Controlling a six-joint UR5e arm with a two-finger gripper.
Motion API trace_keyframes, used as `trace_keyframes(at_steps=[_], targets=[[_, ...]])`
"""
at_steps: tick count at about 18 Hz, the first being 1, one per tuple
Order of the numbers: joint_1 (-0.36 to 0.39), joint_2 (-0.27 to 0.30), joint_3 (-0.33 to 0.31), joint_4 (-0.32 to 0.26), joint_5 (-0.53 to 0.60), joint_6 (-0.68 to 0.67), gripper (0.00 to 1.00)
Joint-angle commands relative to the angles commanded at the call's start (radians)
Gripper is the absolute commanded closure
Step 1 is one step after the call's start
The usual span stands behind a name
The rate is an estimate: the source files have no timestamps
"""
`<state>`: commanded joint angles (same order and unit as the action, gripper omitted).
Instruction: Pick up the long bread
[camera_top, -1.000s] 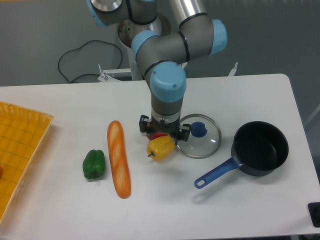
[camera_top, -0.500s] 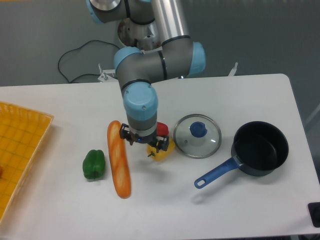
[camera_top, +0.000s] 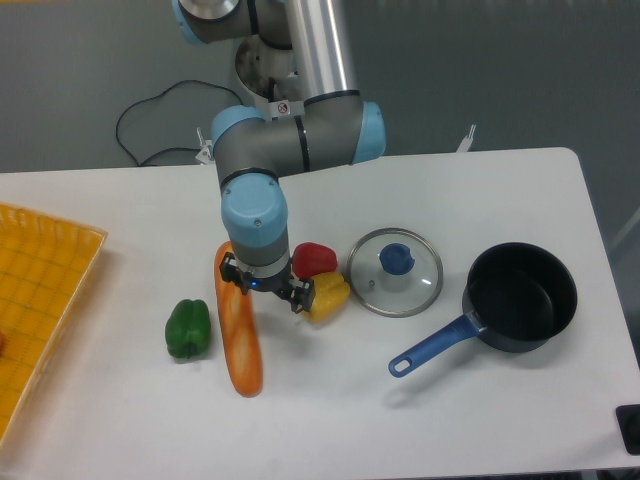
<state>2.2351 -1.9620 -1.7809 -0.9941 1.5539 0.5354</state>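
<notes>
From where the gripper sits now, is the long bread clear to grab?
Probably yes. The gripper hangs over the upper part of the long bread; the green pepper and yellow pepper lie apart on either side.

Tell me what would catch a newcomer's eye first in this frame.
The grey and pale-blue robot arm dominates, reaching down from the top centre so its tool hangs over the upper part of the long glossy orange toy baguette lying lengthwise on the white table. Around it are bright props: a green pepper to the baguette's left, red and yellow peppers to its right, then a glass lid with a blue knob and a dark blue-handled saucepan.
</notes>
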Motion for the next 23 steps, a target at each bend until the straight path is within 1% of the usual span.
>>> trace_keyframes(at_steps=[4,11,18,19,20,23], targets=[[-0.028,-0.020,-0.023,0.025,0.002,-0.006,0.09],[-0.072,-0.037,-0.029,0.025,0.003,-0.041,0.09],[-0.089,-0.055,-0.035,0.031,0.005,-0.055,0.10],[-0.092,-0.055,-0.035,0.032,0.005,-0.057,0.12],[-0.094,-0.058,-0.035,0.034,0.005,-0.061,0.17],[-0.094,-0.061,-0.034,0.034,0.005,-0.066,0.37]])
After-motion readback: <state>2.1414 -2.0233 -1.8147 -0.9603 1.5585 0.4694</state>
